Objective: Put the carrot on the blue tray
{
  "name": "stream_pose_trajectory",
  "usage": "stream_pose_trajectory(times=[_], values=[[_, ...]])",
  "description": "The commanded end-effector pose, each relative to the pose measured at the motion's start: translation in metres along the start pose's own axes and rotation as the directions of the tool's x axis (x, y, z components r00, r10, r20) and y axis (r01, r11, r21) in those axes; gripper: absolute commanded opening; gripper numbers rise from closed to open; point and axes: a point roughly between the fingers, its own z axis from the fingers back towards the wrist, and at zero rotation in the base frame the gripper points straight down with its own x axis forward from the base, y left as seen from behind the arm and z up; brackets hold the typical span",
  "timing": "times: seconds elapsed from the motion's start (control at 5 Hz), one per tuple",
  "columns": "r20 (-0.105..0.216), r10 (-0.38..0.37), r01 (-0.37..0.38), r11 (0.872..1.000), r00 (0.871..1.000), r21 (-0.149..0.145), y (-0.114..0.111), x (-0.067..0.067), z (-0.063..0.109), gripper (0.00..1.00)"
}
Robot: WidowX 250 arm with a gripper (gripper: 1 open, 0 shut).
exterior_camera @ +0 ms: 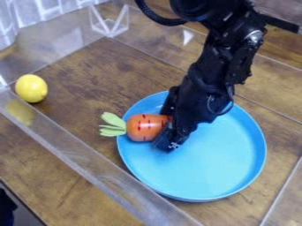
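The orange carrot (141, 127) lies across the left rim of the blue tray (218, 163), its body over the tray and its light green leaves (112, 124) sticking out onto the wooden table. My black gripper (167, 130) has come down from the upper right onto the carrot's narrow right end. One finger sits behind the carrot and one in front, and they are closed against it. The arm hides the carrot's right tip.
A yellow lemon (32, 87) rests at the far left beside a clear plastic wall (65, 146) that runs along the table's front left. Another clear panel (112, 18) stands at the back. Wooden tabletop (106, 79) surrounds the tray.
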Motion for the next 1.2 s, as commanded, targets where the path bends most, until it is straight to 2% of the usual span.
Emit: stream_pose_trajectory(times=[0.0,0.4,1.0], values=[[0.022,0.0,-0.001,1.0,1.0,0.016,-0.002,0.002,0.008,0.0],[0.02,0.003,-0.004,1.0,1.0,0.008,-0.006,0.002,0.007,0.0],[0.026,-0.004,0.004,1.0,1.0,0.02,-0.019,0.002,0.018,0.0]])
